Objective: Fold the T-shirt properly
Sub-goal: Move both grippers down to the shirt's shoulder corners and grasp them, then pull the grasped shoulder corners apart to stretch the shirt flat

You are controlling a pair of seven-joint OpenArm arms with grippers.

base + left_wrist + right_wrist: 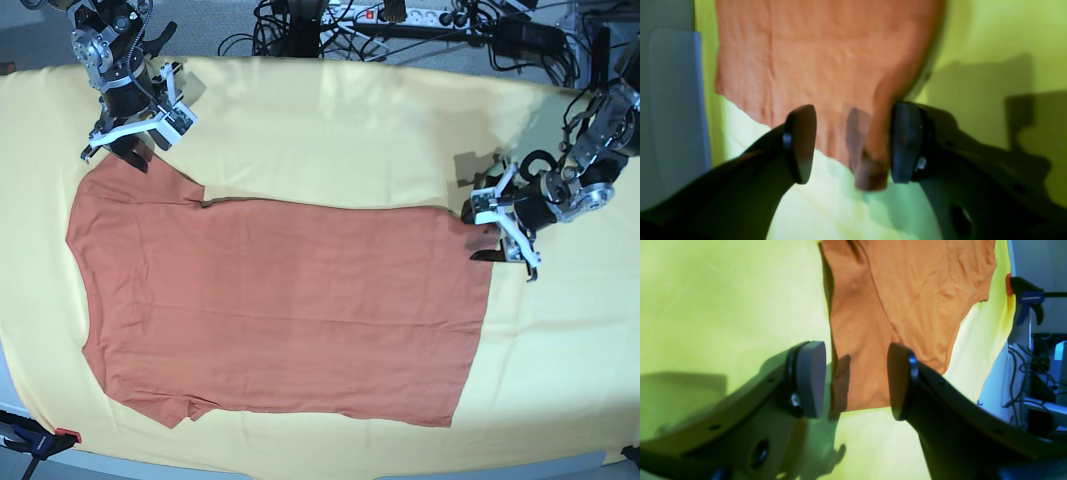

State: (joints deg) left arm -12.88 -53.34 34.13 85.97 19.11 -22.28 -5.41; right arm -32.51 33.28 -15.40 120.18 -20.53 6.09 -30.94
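The rust-orange T-shirt [280, 310] lies spread flat on the pale yellow cloth [330, 140]. In the base view its sleeves point left and its hem faces right. My left gripper [505, 238] is at the hem's upper right corner. In the left wrist view the left gripper [853, 143] is open, and a bunched corner of the T-shirt [826, 60] stands between the jaws, close to the right pad [903, 143]. My right gripper [125, 150] is at the upper sleeve. In the right wrist view the right gripper [855, 380] is open, with the T-shirt's [907, 290] sleeve edge lying between its fingers.
The yellow cloth covers the whole table. A blue and black clamp [1023, 296] pins it at one edge and another clamp [30, 440] holds the front left corner. Cables and a power strip [400, 20] lie behind the table's far edge.
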